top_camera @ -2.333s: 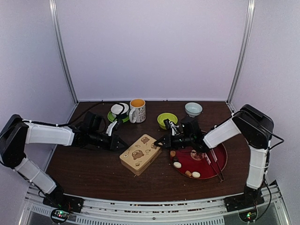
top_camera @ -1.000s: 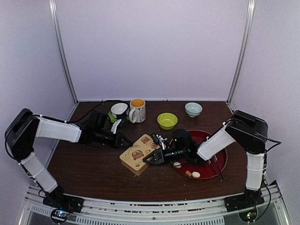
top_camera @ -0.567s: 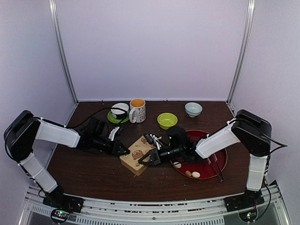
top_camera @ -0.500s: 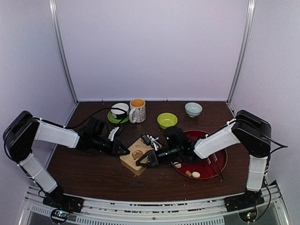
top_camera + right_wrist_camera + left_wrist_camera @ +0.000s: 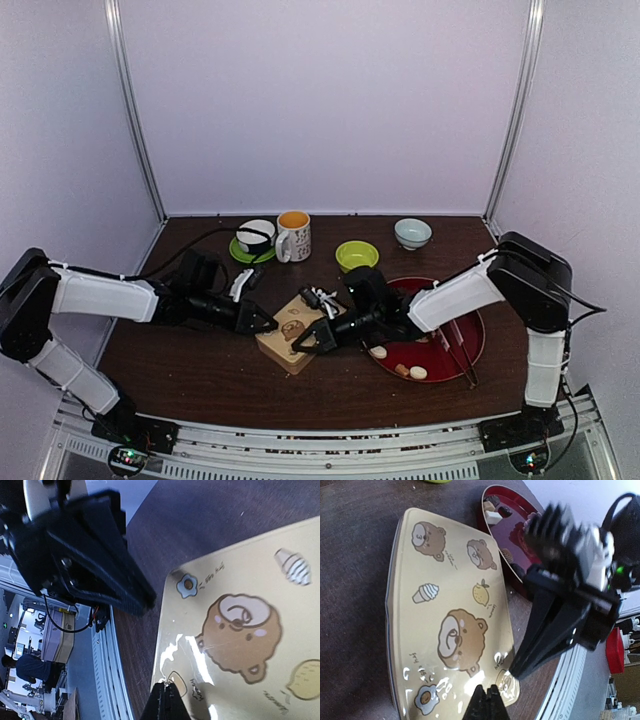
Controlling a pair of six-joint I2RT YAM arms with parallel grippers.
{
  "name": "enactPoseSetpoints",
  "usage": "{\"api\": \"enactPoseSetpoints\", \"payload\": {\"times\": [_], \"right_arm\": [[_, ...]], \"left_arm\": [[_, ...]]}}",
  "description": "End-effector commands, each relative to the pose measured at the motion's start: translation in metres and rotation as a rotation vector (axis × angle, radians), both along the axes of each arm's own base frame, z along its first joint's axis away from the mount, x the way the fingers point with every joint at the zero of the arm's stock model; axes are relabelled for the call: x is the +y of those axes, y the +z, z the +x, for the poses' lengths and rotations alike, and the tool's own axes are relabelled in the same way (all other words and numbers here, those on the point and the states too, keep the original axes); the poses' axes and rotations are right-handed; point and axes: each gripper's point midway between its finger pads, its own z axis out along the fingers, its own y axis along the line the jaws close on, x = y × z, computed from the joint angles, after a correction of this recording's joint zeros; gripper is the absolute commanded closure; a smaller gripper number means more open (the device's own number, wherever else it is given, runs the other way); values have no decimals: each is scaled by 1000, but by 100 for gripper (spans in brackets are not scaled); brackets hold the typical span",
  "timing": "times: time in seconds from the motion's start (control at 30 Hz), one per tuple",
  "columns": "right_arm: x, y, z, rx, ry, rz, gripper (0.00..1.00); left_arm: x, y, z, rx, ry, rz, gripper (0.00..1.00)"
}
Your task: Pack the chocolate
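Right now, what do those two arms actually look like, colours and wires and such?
The left arm and right arm match: white tubular links joined by bulky black joints. The left end effector and right end effector are black and wedge-shaped. Thin black cables loop alongside.

The tin [image 5: 445, 605] has a tan lid, smooth and glossy, with bright glare patches; its edge looks like metal. The table [image 5: 355, 545] shows dark brown wood grain with a low sheen. The plate [image 5: 515, 532] is deep red, glossy and lacquer-like. The right gripper [image 5: 514, 670] is matt black and plastic-looking.
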Motion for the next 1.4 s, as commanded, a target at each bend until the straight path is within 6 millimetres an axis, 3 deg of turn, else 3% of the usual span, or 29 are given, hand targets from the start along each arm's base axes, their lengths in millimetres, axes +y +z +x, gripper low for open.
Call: {"api": "enactPoseSetpoints", "payload": {"times": [0.0, 0.17, 0.3, 0.47, 0.67, 0.73, 0.77, 0.83, 0.9, 1.0, 1.03, 1.17, 1.37], "right_arm": [[-27, 49, 40, -87, -106, 49, 100], [-73, 74, 74, -244, -255, -8, 100], [-117, 97, 99, -322, -393, 40, 100], [-182, 115, 121, -429, -604, 41, 95], [-254, 129, 119, -593, -853, -40, 66], [-281, 130, 121, -631, -950, -90, 42], [-292, 130, 120, -652, -986, -113, 35], [-313, 127, 120, -689, -1056, -175, 25], [-329, 127, 120, -712, -1105, -224, 20], [-353, 129, 122, -739, -1200, -310, 2], [-362, 130, 123, -750, -1235, -345, 0], [-392, 135, 129, -796, -1347, -509, 0], [-403, 154, 126, -981, -1367, -541, 0]], "left_arm": [[3, 1, -11, -48, -22, 9, 100], [26, 25, 3, -204, 112, 61, 99], [48, 53, 19, -325, 235, 113, 92], [94, 83, 37, -468, 458, 205, 87], [161, 114, 55, -580, 711, 275, 78], [191, 114, 66, -584, 831, 317, 65], [208, 113, 70, -575, 904, 339, 48], [239, 111, 74, -558, 1053, 372, 18], [257, 115, 74, -581, 1139, 386, 4], [269, 123, 75, -641, 1182, 435, 2], [274, 125, 76, -658, 1199, 462, 2], [292, 137, 73, -787, 1274, 520, 2], [300, 147, 67, -942, 1288, 570, 3]]}}
